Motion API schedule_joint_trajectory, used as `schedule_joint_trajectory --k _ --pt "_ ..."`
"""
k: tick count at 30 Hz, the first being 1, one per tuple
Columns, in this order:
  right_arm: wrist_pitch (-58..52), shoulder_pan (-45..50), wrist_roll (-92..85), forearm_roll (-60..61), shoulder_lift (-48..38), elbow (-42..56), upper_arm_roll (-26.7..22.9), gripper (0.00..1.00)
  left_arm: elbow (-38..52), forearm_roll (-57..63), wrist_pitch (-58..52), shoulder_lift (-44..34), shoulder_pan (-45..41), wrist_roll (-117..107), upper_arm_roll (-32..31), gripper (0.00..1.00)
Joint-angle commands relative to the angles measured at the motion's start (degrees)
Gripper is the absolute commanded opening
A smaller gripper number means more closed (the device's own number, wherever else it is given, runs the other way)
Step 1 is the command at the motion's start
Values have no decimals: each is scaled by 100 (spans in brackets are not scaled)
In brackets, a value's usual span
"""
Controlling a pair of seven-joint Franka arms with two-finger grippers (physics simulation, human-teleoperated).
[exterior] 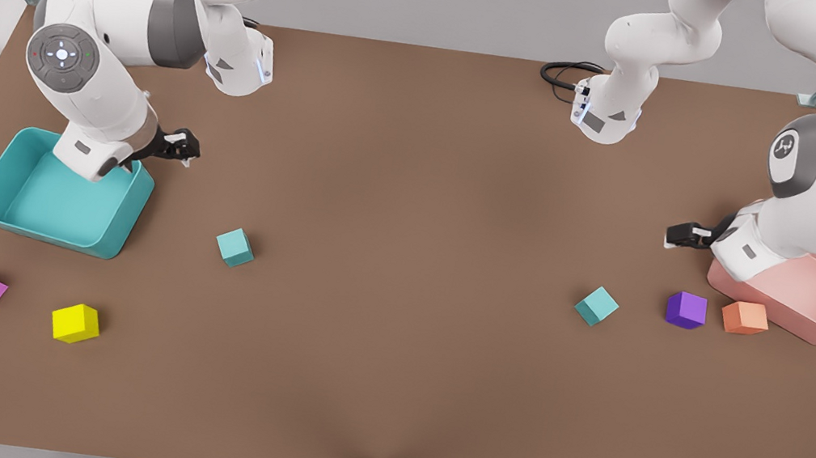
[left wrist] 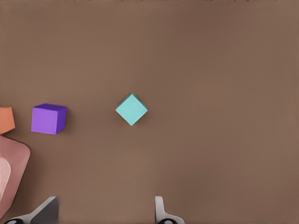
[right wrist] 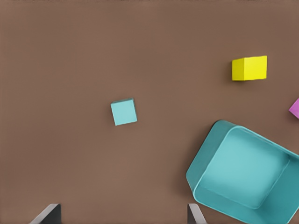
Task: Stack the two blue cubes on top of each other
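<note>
Presently, two small matte teal cubes lay well apart on the brown table (exterior: 422,141), unstacked.

One teal cube (exterior: 235,247) sat near the teal open bin (exterior: 0,218); the other teal cube (exterior: 596,306) sat beside a purple cube (exterior: 687,310). Right gripper (exterior: 184,144) over the bin's far edge, fingers spread wide, empty; left gripper (exterior: 681,235) likewise wide, empty. Advice: descend squarely, aligning the fingers with opposite flat faces; the turned cube needs wrist rotation first.

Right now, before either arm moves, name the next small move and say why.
Probably lower the left gripper over the teal cube beside the purple cube. Its jaws stand open and the cube lies clear ahead of it. The second teal cube sits far apart near the teal bin, where the right gripper waits, also open.
</note>
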Motion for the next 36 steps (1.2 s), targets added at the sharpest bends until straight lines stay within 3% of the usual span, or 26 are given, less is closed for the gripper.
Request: schedule_joint_trajectory --k 1,5,7,10,12,15,19,22,31,36 --pt "102 -6 -172 0 3 2 -1 100 3 3 84 -6 -6 284 -6 100" --pt "102 -208 -112 26 327 20 -10 100 -15 3 128 38 -6 276 -6 100" --pt "145 -165 2733 211 960 2 7 100 -15 3 128 47 -6 276 -6 100" --pt "558 -208 4343 290 1725 -155 7 100 -15 3 128 56 -6 276 -6 100" --pt "1542 -331 4889 448 1787 -1052 -1 100 -41 3 154 56 3 284 -6 100" --pt "2316 -516 5039 545 1664 -1633 -1 100 -41 3 154 56 3 284 -6 100" --pt "4178 -569 5039 799 1260 -2845 -1 100 -41 12 154 47 29 284 3 100" --pt "5199 -560 5039 1116 1260 -3197 7 100 -41 12 154 56 29 284 3 100" --pt "4733 -859 4863 1556 1163 -3153 7 100 -50 12 163 73 38 284 3 100" --pt "5286 -832 5839 1801 1163 -3355 34 100 -50 12 172 100 38 284 3 100"
